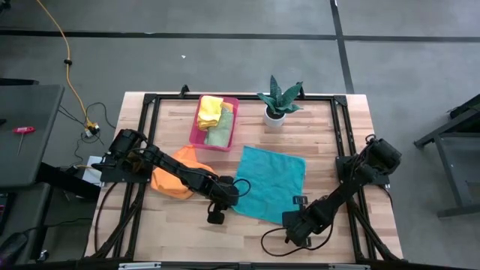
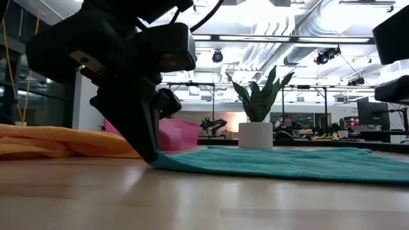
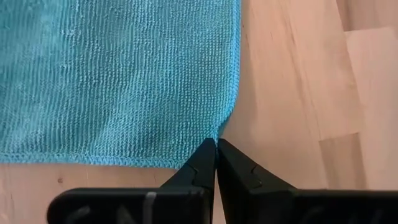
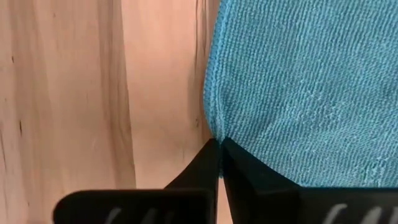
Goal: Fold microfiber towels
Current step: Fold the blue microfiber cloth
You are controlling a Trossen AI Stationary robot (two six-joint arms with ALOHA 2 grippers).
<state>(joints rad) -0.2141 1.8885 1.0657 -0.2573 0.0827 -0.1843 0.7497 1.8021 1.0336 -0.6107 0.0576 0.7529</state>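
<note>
A teal towel lies spread flat on the wooden table; it also shows in the low view. My left gripper is shut at the towel's near left corner, and the low view shows it there too. My right gripper is shut at the towel's near right corner. An orange towel lies crumpled on the table under my left arm. A yellow towel and a light green towel lie in the pink tray. My left gripper pinches the teal towel's near left corner between its two fingertips, slanting down from the far left. The corner stays low at the table and the rest of the towel lies flat. How many layers it has, I cannot tell. My right gripper pinches the teal towel's near right corner between its two fingertips, coming from the near right. The towel lies flat on the table beyond the fingers.
A potted plant in a white pot stands at the far side, right of the pink tray. A black frame runs around the table top. Bare wood lies along the near edge.
</note>
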